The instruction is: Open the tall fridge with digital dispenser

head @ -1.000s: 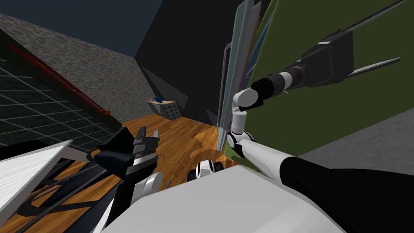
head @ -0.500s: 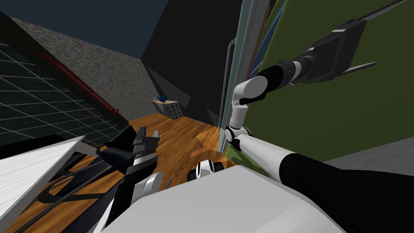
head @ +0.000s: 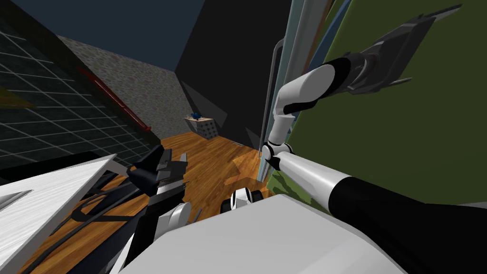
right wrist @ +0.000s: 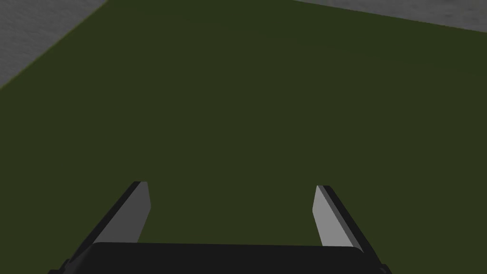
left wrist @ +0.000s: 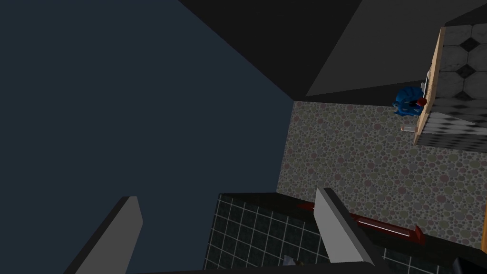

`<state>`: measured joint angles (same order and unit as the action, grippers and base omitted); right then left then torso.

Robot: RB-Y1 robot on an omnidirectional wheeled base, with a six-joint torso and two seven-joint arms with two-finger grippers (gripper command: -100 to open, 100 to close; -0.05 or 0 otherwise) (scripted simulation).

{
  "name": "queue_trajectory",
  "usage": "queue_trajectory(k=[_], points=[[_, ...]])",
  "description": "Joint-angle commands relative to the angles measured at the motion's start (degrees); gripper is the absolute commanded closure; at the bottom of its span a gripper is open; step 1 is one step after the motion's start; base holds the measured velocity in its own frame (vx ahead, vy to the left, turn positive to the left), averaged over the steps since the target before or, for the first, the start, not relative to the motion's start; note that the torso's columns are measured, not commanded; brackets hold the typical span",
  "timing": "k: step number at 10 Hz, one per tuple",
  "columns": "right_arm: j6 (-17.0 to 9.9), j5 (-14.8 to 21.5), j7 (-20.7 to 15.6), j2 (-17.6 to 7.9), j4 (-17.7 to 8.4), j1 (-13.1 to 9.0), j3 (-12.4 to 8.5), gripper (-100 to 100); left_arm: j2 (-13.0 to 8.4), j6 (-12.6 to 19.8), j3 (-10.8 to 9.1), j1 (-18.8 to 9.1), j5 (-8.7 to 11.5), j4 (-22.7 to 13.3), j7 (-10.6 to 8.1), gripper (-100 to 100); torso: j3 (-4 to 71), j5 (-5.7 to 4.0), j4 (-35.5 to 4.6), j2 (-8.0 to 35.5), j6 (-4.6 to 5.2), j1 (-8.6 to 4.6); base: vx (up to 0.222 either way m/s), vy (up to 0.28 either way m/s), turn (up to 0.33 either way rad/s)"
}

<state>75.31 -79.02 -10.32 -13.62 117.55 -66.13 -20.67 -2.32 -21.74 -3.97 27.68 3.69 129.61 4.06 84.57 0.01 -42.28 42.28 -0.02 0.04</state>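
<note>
Where the wood floor [head: 214, 161] meets the far wall, a small checkered cabinet [head: 204, 128] carries a blue object [head: 195, 115] on its wooden top; can't tell what's inside. Fridge [head: 297, 38] is ahead, just right of centre, seen edge-on as a thin pale grey-blue slab with its long axis vertical. Its grey bar handle [head: 270, 95] runs along the same axis on the side toward my left. Right gripper [right wrist: 230, 186] is raised beyond the slab, fingers spread wide with nothing between them, pointing at a flat dark green surface [right wrist: 247, 104]. Left gripper [left wrist: 227, 193] sits low on my left, fingers likewise apart and empty.
</note>
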Motion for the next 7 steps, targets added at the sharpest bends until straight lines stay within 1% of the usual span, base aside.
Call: queue_trajectory(k=[1, 2, 3, 4, 5, 6, 7], points=[[0.7, -1.5, -0.4, 0.2, -0.7, -3.6, -0.5, -100, 0.0, 0.0, 0.00, 0.0, 0.0, 0.0, 0.00, 0, 0.0, 0.00, 0.0, 0.0, 0.04, 0.00, 0.018, -0.017, -0.019], [1.8, -4.2, -1.2, 0.4, -1.9, -5.8, -1.6, -100, 0.0, 0.0, 0.00, 0.0, 0.0, 0.0, 0.00, 0, 0.0, 0.00, 0.0, 0.1, 0.03, 0.01, 0.029, -0.026, 0.140], [1.8, -4.2, -1.2, 0.4, -1.9, -7.1, -1.6, -100, 0.0, 0.0, 0.00, 0.0, 0.0, 0.0, 0.00, 0, 0.0, 0.00, 0.0, 0.0, -0.01, -0.01, 0.025, -0.036, 0.096], [2.7, -6.7, -1.9, 0.7, -3.1, -9.1, -2.7, -100, 0.0, 0.0, 0.00, 0.0, 0.0, 0.0, 0.00, 0, 0.0, -0.02, 0.0, 0.0, 0.03, -0.06, 0.020, -0.041, 0.137], [2.7, -6.7, -1.9, 0.7, -3.1, -10.5, -2.7, -100, 0.0, 0.0, 0.00, 0.0, 0.0, 0.0, 0.00, 0, 0.0, -0.03, 0.0, 0.0, 0.01, -0.08, 0.020, -0.041, 0.065], [3.6, -9.1, -2.7, 1.0, -4.3, -12.2, -3.8, -100, 0.0, 0.0, 0.00, 0.0, 0.0, 0.0, 0.00, 0, 0.0, -0.03, 0.0, 0.0, 0.04, -0.07, 0.026, -0.060, 0.131], [3.6, -9.1, -2.7, 1.0, -4.3, -13.7, -3.8, -100, 0.0, 0.0, 0.00, 0.0, 0.0, 0.0, 0.00, 0, 0.1, -0.03, 0.0, 0.0, -0.03, -0.14, 0.010, -0.029, 0.055]])
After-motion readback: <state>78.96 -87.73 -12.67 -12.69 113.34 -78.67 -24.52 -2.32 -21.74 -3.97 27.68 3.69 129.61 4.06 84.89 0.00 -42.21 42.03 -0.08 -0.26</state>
